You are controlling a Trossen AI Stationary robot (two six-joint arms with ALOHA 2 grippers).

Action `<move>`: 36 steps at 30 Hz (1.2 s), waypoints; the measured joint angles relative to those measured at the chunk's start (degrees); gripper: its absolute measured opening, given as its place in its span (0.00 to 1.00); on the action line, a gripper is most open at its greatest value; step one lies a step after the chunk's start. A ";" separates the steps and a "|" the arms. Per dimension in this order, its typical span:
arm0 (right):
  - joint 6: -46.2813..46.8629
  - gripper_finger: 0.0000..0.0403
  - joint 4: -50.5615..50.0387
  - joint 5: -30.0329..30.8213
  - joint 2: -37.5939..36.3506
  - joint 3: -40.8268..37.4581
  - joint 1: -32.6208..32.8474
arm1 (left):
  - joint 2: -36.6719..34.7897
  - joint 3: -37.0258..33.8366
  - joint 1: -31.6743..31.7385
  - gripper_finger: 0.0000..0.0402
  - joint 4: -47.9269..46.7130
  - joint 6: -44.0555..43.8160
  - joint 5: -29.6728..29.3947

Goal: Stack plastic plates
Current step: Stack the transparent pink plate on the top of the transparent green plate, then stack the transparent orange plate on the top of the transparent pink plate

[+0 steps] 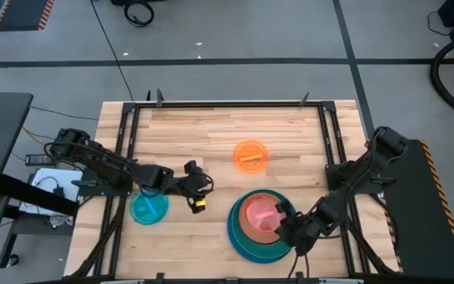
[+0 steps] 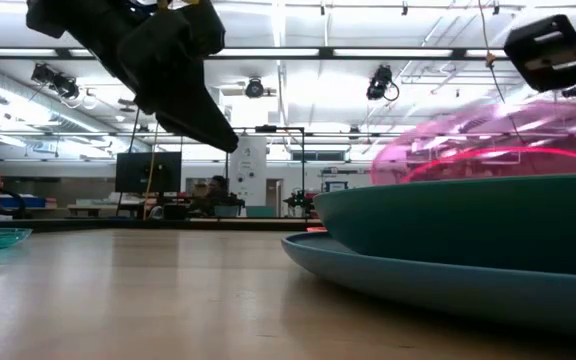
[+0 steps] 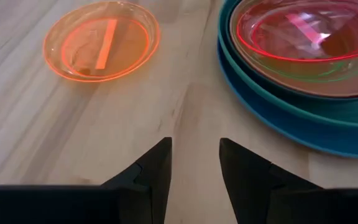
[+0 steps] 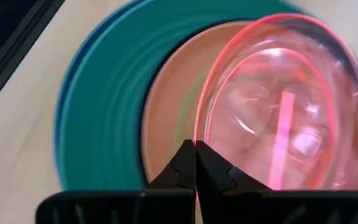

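Stack first: your right gripper [image 4: 195, 163] sits at the right side of the pile at the table's front right, fingers pinched together on the edge of the pink plate [image 1: 262, 211], which the right wrist view shows tilted over the tan-brown plate [image 4: 166, 118], not yet lying flat. Beneath those lie a teal plate [image 1: 241, 243] and a blue plate [image 3: 278, 118], and a thin green rim shows under the pink one. Judged from that tilt, you are in the act of setting the pink plate down; release it only once it is level and centred. Two plates remain loose. The orange plate [image 1: 250, 154] lies alone toward the table's middle, beyond the stack and apart from it; the cyan plate [image 1: 149, 207] lies at the front left, close under the left arm. Your left gripper [image 1: 198, 189] hovers between them with its fingers parted and nothing held. It points toward the orange plate, which the left wrist view shows ahead and off to one side, so the left arm looks better placed for that pick.
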 joint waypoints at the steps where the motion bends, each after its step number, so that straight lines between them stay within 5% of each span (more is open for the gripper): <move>1: -0.12 0.02 -0.04 -0.53 0.35 0.00 0.01 | 0.00 0.00 -0.25 0.35 -0.06 -0.44 0.00; 16: 2.88 0.34 -3.43 -3.56 -4.01 0.00 -1.90 | 0.00 0.00 -0.93 0.39 0.32 -3.86 0.89; 26: -4.95 0.31 -3.54 10.42 -10.20 0.00 -8.00 | 0.00 0.00 -1.26 0.39 0.34 -12.13 1.23; 36: -12.86 0.29 -3.95 6.04 -8.76 0.04 -21.17 | 0.00 0.00 -3.54 0.39 0.14 -13.07 1.67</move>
